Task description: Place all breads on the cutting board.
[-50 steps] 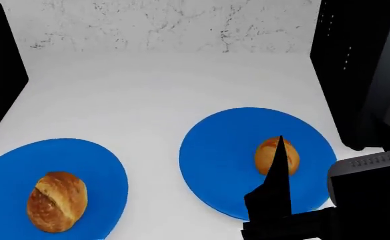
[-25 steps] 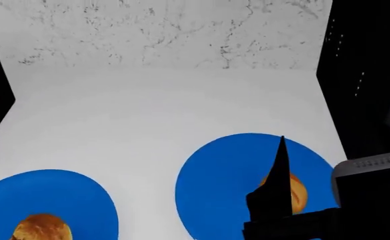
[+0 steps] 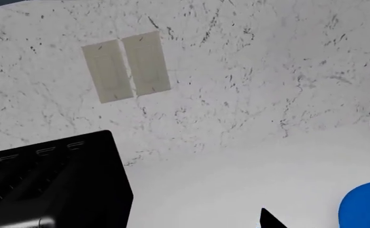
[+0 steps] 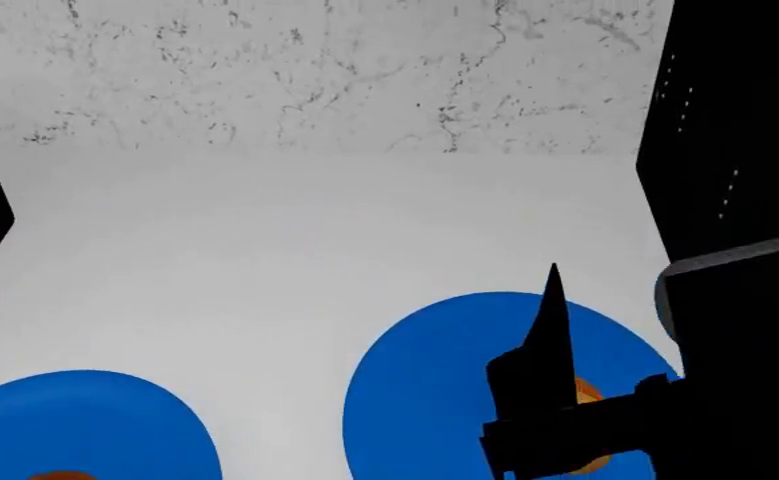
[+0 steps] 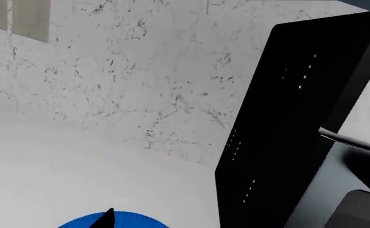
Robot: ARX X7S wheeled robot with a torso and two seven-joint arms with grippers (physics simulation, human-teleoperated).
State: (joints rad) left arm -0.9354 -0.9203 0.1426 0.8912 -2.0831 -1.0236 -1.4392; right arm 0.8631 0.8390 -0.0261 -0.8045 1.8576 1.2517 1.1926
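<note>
Head view: two blue plates sit on a white counter (image 4: 296,230) backed by a speckled wall. The right plate (image 4: 416,400) lies at 5 o'clock in the frame and carries the roll (image 4: 589,392), an orange-brown patch mostly hidden behind the right gripper (image 4: 549,300). Only a dark pointed finger of that gripper rises over the plate, so whether its jaws are parted or closed cannot be told. The left plate (image 4: 89,420) sits at 7 o'clock, and the loaf (image 4: 58,476) shows as a thin brown sliver at the bottom edge. A black appliance (image 4: 736,150) stands at 3 o'clock.

The cutting board appears in no view — its place is unknown from here. The left wrist camera sees a wall outlet (image 3: 126,66), a black toaster (image 3: 52,185) and a plate edge (image 3: 368,209); of the left gripper (image 3: 270,219) just a dark tip is visible, its jaws impossible to read. The right wrist camera sees the counter, a plate's rim (image 5: 128,221) and the appliance.

Both breads rest on their plates, so the task looks barely begun, the step in hand being an approach to the roll. The next move likely calls for lowering the right gripper squarely over the roll and closing on it — then finding the board.
</note>
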